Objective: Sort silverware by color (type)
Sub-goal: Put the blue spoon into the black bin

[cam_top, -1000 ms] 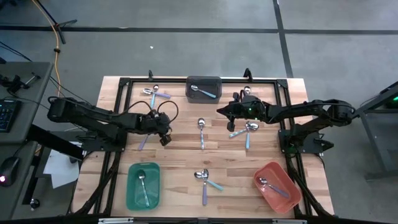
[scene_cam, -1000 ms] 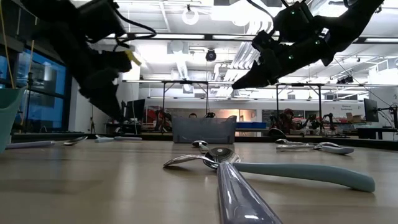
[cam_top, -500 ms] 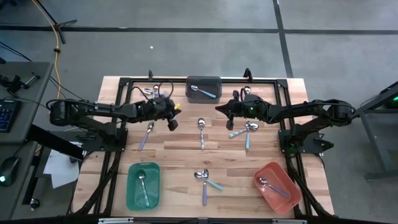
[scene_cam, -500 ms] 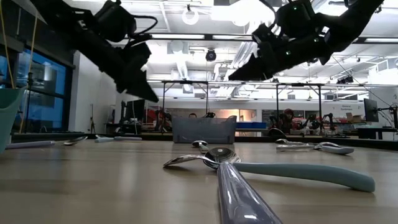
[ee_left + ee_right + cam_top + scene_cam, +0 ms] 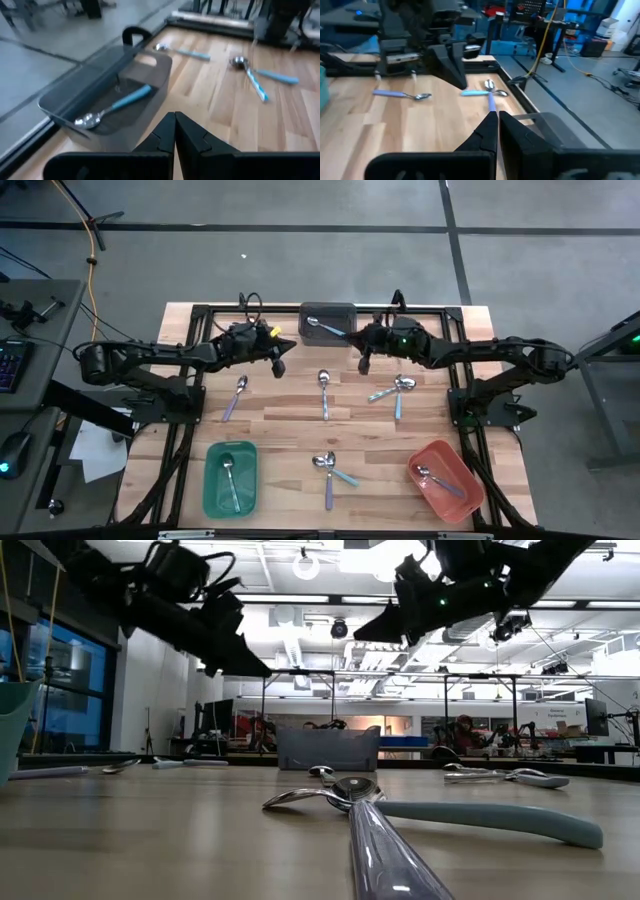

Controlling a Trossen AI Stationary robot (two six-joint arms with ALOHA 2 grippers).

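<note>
Spoons lie flat on the wooden table: a lavender-handled one, one in the middle, a crossed pair on the right and another crossed pair near the front. The grey bin holds a blue-handled spoon. My left gripper hovers shut and empty just left of the grey bin, above the table. My right gripper hovers shut and empty just right of that bin. Two more spoons lie crossed at the far left, by the left arm.
A green bin at the near left holds a plain silver spoon. A red bin at the near right holds a lavender-handled spoon. A black frame rail runs along the far edge. Bare wood lies between the two arms.
My left gripper has risen from beside the lavender spoon and swung toward the far edge and the grey bin. My right arm has shifted toward the far edge, and its gripper still points left. The spoons have stayed put.
</note>
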